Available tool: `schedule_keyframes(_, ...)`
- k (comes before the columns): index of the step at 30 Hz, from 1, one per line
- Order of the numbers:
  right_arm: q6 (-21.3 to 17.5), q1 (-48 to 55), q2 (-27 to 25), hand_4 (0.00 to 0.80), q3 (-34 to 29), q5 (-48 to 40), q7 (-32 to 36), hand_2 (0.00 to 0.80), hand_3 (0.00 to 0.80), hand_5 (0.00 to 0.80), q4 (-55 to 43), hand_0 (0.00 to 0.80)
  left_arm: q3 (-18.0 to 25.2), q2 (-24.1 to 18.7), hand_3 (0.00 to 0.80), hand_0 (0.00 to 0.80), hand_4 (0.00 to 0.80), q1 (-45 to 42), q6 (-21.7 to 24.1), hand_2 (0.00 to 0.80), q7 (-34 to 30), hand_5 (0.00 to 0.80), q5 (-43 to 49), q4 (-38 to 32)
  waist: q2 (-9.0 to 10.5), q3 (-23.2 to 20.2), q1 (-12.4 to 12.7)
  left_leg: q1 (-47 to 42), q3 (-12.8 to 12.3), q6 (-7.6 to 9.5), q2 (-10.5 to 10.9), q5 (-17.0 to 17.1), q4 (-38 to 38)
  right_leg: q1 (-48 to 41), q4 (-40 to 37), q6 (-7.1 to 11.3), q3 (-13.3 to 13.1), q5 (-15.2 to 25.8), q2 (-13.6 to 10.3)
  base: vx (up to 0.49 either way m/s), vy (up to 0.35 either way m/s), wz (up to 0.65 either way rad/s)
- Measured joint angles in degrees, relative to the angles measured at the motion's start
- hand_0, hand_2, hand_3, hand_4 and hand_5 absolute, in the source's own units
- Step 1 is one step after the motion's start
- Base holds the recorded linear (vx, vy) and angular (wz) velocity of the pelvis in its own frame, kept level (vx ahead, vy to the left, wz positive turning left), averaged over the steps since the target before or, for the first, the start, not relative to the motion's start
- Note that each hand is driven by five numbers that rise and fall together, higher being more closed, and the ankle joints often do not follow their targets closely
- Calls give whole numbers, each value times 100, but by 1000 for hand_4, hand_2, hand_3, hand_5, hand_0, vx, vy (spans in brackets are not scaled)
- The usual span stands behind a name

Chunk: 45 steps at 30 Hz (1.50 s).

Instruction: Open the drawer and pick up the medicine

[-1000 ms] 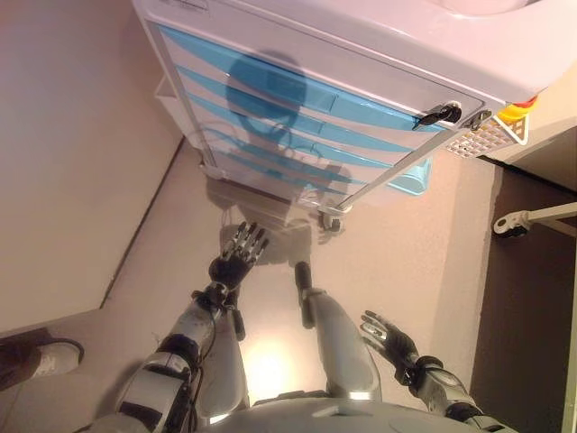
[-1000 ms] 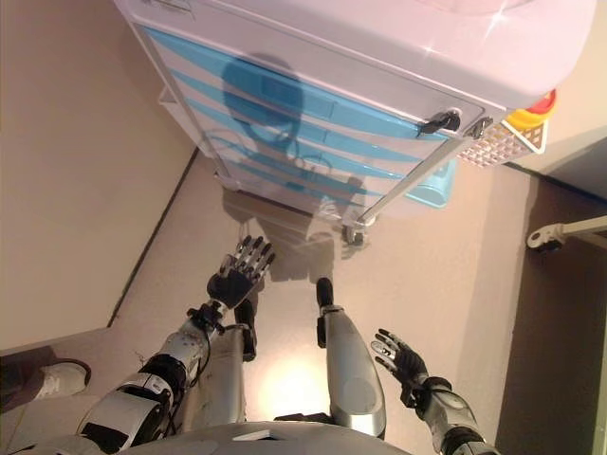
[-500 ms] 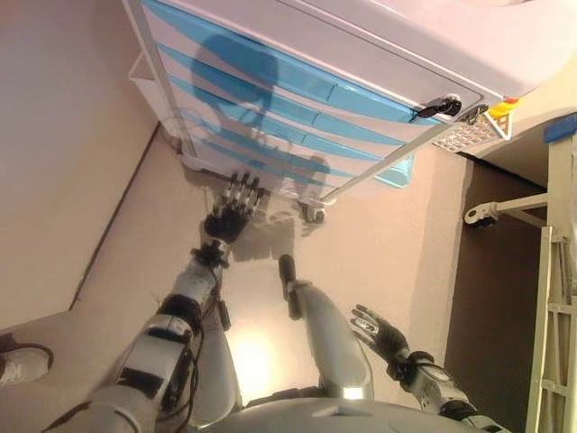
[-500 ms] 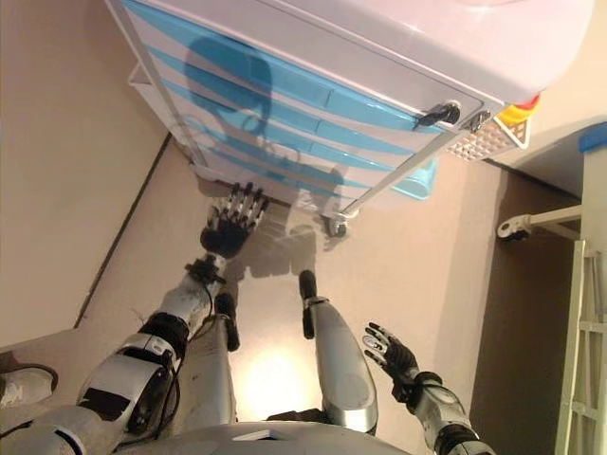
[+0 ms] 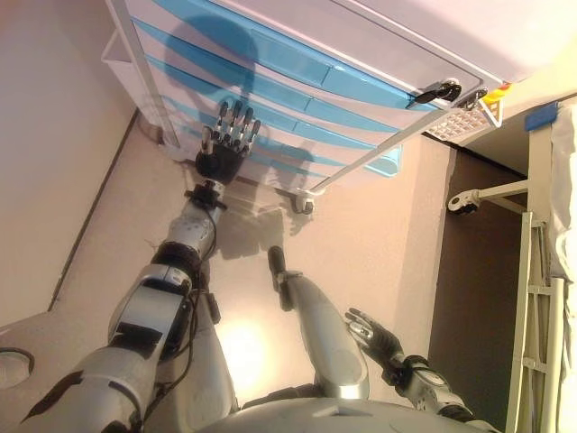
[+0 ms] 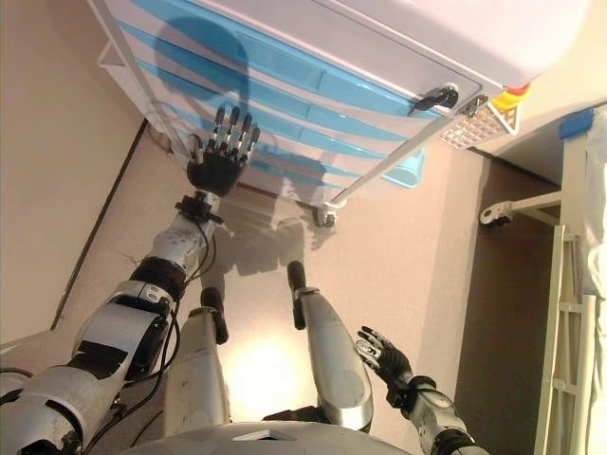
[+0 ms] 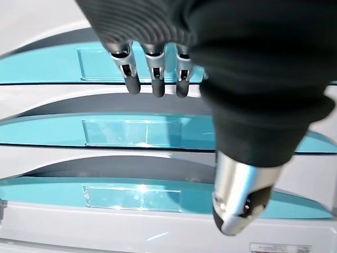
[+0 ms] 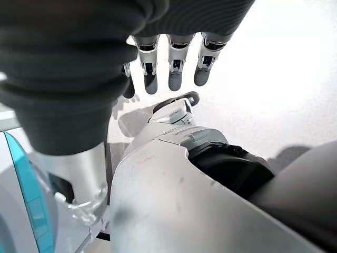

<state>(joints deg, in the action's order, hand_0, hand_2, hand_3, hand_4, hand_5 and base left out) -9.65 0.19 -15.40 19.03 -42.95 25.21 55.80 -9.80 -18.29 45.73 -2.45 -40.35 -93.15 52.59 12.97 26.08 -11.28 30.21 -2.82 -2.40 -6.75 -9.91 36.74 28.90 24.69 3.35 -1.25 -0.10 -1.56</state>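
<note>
1. Right hand (image 6: 382, 357): low at the robot's side, fingers loosely spread, holding nothing.
2. Left hand (image 5: 224, 144): arm extended toward the cart, fingers straight and spread in front of the lower blue drawer fronts; contact cannot be confirmed.
3. White wheeled cart (image 5: 379, 45): a stack of blue drawers (image 7: 131, 132), all shut.
4. Medicine: not visible in any view.
5. White mesh basket (image 5: 457, 124): hangs on the cart's right side.

The white plastic cart's blue-fronted drawers (image 5: 270, 95) sit stacked before me, every one shut flush, each with a clear label window (image 7: 134, 132); no medicine shows.
</note>
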Motion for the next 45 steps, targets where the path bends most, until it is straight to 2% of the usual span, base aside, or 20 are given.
schedule_keyframes(4, -46, 12, 0, 0, 28, -95, -3, 0, 0, 0, -6, 0, -175, -32, 0, 0, 0, 169, -2, 0, 9, 0, -20, 39, 0, 2, -3, 59, 1, 0, 16, 5, 18, 106, 81, -4, -21, -8, 1, -4, -1, -1)
schedule_keyframes(14, -108, 22, -5, 0, 196, -146, -3, 0, 0, 0, -10, 0, -198, -41, 0, 0, 0, 339, -28, 0, 12, 0, -10, 302, -16, 13, -90, 148, -6, -11, 23, 0, 105, 276, 240, -35, -72, -58, 14, -7, 0, -3)
schedule_keyframes(18, -160, 21, -22, 0, 181, -147, -4, 0, 0, 0, -14, 0, -327, -26, 0, 0, 0, 331, 22, 0, -64, 0, 109, 448, -104, 74, -87, 145, -11, -11, 30, 1, 104, 275, 242, -35, -84, -57, 10, -11, 28, 0)
schedule_keyframes(29, -184, 17, -142, 0, 147, -149, -108, 0, 0, 0, -92, 0, -395, 12, 0, 0, 0, -189, 35, 0, -395, 0, 334, 491, -293, 206, -52, 144, -16, -13, 37, 1, 86, 290, 250, -44, -97, -63, 10, 0, 0, 0)
schedule_keyframes(36, -149, 20, -154, 0, 78, -148, -161, 0, 0, 0, -174, 0, -387, 41, 0, 0, 0, -385, 35, 0, -395, 0, 365, 490, -340, 278, -3, 142, -12, -14, 33, 1, 81, 297, 257, -50, -95, -66, 16, 0, 0, 0)
schedule_keyframes(45, -129, 24, -159, 0, 91, -146, -206, 0, 0, 0, -223, 0, -339, 33, 0, 0, 0, -327, 26, 0, -378, 0, 331, 488, -313, 300, -8, 143, -22, -28, -4, 4, 89, 300, 270, -65, -70, -77, 34, 10, -34, 0)
